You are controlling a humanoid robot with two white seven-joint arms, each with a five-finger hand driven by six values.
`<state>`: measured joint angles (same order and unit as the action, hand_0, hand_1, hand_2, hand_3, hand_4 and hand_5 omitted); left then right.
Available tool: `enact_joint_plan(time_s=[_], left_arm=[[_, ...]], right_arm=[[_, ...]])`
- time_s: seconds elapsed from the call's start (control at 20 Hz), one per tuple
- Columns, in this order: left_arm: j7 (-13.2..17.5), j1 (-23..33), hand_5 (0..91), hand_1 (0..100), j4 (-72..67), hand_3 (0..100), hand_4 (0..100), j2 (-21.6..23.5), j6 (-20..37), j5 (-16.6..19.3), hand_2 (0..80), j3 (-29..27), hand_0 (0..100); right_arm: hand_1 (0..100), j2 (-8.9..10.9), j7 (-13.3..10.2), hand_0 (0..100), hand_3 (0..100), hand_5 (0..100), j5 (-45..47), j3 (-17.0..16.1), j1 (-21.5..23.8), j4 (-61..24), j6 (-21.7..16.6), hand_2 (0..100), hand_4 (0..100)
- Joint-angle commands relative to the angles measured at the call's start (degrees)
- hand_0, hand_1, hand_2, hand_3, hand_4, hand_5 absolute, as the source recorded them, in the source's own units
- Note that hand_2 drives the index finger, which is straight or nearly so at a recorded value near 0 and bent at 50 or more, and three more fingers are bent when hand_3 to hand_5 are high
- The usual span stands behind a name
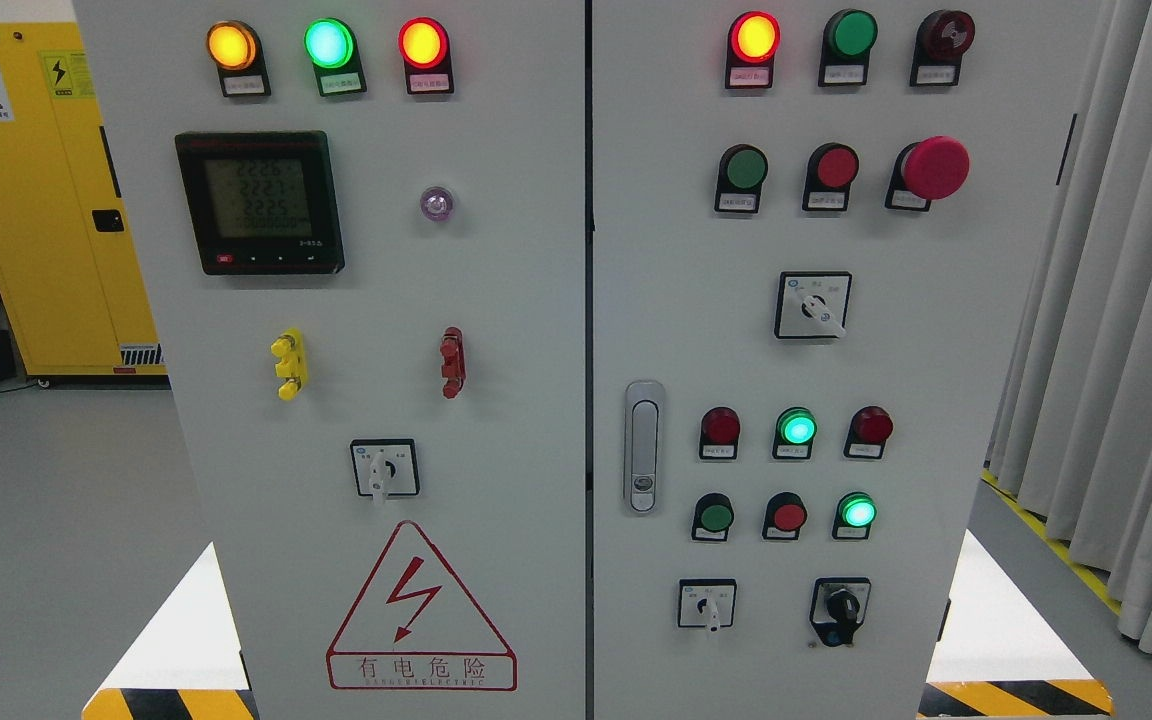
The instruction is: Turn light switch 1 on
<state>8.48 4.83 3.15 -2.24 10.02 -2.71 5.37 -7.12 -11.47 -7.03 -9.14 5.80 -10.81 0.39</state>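
A grey electrical cabinet fills the head view, split by a seam into a left door [496,300] and a right door [936,330]. The left door carries lit amber [231,45], green [328,43] and red [423,43] lamps, a digital meter [259,202] and a rotary selector switch [384,468]. The right door carries a lit red lamp [754,37], rows of green and red push buttons, a red mushroom button [934,168], and rotary switches [812,305] [706,603] [841,608]. Nothing I can read marks which control is light switch 1. Neither robot hand shows.
A door handle [643,446] sits at the right door's left edge. A red lightning warning triangle [420,610] marks the lower left door. A yellow cabinet [46,190] stands behind at the left, grey curtains [1126,300] hang at the right, and hazard stripes [1016,697] line the floor.
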Motion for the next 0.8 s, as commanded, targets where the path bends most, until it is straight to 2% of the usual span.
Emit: enact_joint_plan(time_s=[0.0, 0.4, 0.55, 0.75], left_arm=[[-0.04, 0.00, 0.0, 14, 0.10, 0, 0, -0.05, 0.00, -0.02, 0.0, -0.10, 30], [-1.27, 0.00, 0.0, 14, 0.98, 0, 0, -0.13, 0.00, -0.02, 0.0, -1.33, 30], [-4.16, 0.09, 0.0, 14, 4.21, 0, 0, -0.40, 0.27, -0.02, 0.0, -1.24, 30], [-6.18, 1.84, 0.0, 15, 11.69, 0, 0, -0.05, 0.35, 0.07, 0.0, -1.33, 30]], right_arm=[[50, 0.00, -0.04, 0, 0, 0, 0.00, 0.00, 0.00, 0.00, 0.05, 4, 0], [50, 0.00, 0.04, 0, 0, 0, 0.00, 0.00, 0.00, 0.00, 0.05, 4, 0], [50, 0.00, 0.04, 0, 0, 0, 0.00, 0.00, 0.00, 0.00, 0.05, 4, 0], [50, 0.00, 0.04, 0, 0, 0, 0.00, 0.00, 0.00, 0.00, 0.05, 4, 0]])
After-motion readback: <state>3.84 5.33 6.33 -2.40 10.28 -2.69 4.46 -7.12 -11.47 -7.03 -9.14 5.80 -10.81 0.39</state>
